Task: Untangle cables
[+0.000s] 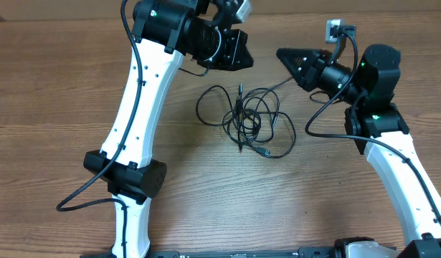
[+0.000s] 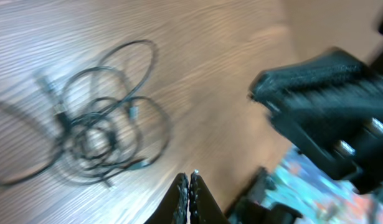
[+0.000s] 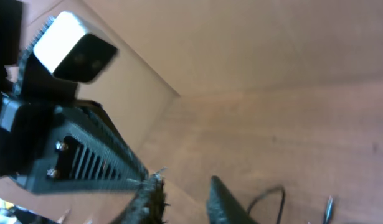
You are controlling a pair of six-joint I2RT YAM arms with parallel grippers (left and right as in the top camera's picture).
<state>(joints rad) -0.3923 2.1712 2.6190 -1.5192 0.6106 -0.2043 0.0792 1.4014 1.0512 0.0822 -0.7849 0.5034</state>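
The cables lie in a loose tangle of thin black loops in the middle of the wooden table, with small plug ends sticking out. They also show in the left wrist view, as cables at the left. Both grippers hover above the table behind the tangle and touch none of it. My left gripper is shut with nothing in it. My right gripper points left toward it, jaws apart and empty. One cable loop shows just beyond the right finger.
The two gripper heads face each other closely above the far side of the table. The left arm's white link slants across the table left of the tangle. A pale wall rises behind the table's far edge.
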